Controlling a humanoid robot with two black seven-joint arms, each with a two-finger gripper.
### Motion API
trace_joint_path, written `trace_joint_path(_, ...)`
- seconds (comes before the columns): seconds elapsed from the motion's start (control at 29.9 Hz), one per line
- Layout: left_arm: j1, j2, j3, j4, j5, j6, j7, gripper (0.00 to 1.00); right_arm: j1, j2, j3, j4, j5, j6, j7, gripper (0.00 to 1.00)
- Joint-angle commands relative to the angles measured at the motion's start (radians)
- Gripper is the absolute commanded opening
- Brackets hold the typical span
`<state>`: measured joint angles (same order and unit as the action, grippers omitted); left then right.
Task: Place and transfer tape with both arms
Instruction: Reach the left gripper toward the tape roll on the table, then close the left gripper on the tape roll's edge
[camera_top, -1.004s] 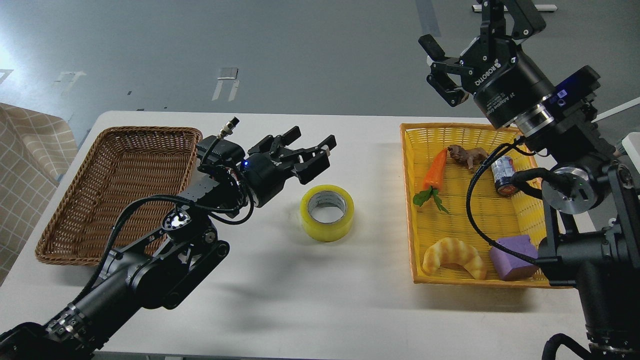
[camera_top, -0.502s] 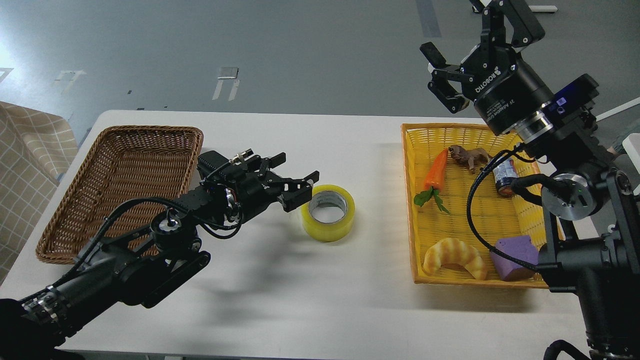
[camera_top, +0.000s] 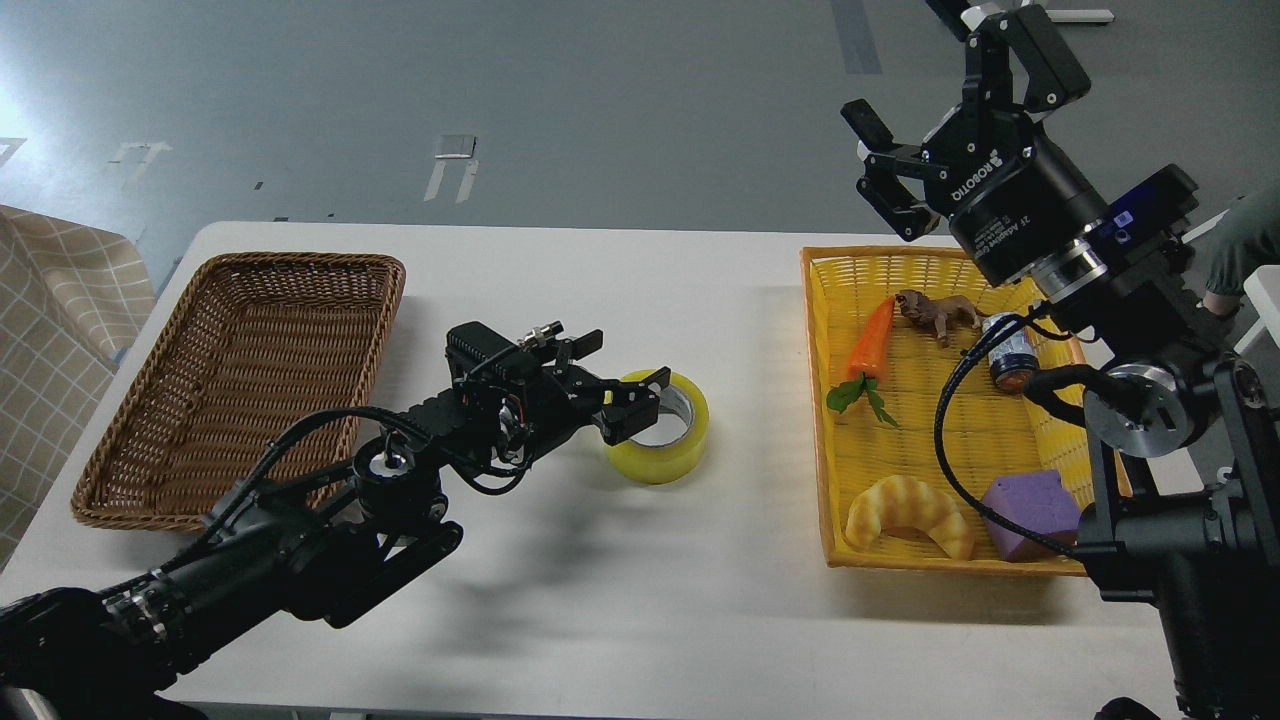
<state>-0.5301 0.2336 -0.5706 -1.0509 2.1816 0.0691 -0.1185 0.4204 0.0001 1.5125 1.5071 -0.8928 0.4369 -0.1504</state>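
The tape (camera_top: 678, 448), a yellow translucent roll with a grey-white core, lies flat on the white table (camera_top: 620, 580) near its middle. My left gripper (camera_top: 624, 376) has reached the roll's left side, low over the table. It is open, with one finger overlapping the roll's near-left rim and core opening and the other finger behind and to the left. It is not closed on the roll. My right gripper (camera_top: 925, 85) is open and empty, held high above the back of the yellow basket (camera_top: 822, 420).
An empty brown wicker basket (camera_top: 240, 380) sits at the left of the table. The yellow basket at the right holds a carrot (camera_top: 870, 338), a toy animal (camera_top: 935, 312), a can (camera_top: 1008, 355), a croissant (camera_top: 908, 512) and a purple block (camera_top: 1030, 510).
My left gripper has come down and moved right, from above and left of the tape to its left rim. The right gripper has shifted slightly down. The tape has stayed put.
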Motion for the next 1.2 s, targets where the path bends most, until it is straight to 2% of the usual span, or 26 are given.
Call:
trace_joint_path(0.0,0.002,-0.013,0.002,0.043,0.000,0.001,0.000,0.98,-0.025,0.000,0.000,0.013,0.000,-0.001,0.000,1.00)
trace_joint_path(0.17,0.007,0.003,0.005,0.043,0.000,0.001,-0.010,0.98,-0.046,0.000,-0.003,0.007,-0.001,0.000,0.000,1.00)
trace_joint_path(0.37,-0.001,0.006,0.078,0.045,0.000,0.006,-0.010,0.98,-0.063,0.000,-0.002,0.013,-0.001,0.000,0.002,1.00)
trace_joint_path(0.8,-0.025,0.004,0.078,0.091,0.000,0.008,-0.012,0.98,-0.061,0.000,-0.005,0.047,-0.001,0.000,0.000,1.00)
trace_joint_path(1.04,-0.028,0.007,0.080,0.092,0.000,0.009,-0.059,0.96,-0.052,0.000,-0.005,0.044,-0.003,0.000,-0.003,1.00)
trace_joint_path(1.17,-0.028,0.009,0.080,0.092,0.000,0.011,-0.069,0.92,-0.061,0.000,-0.006,0.044,-0.005,0.000,-0.005,1.00)
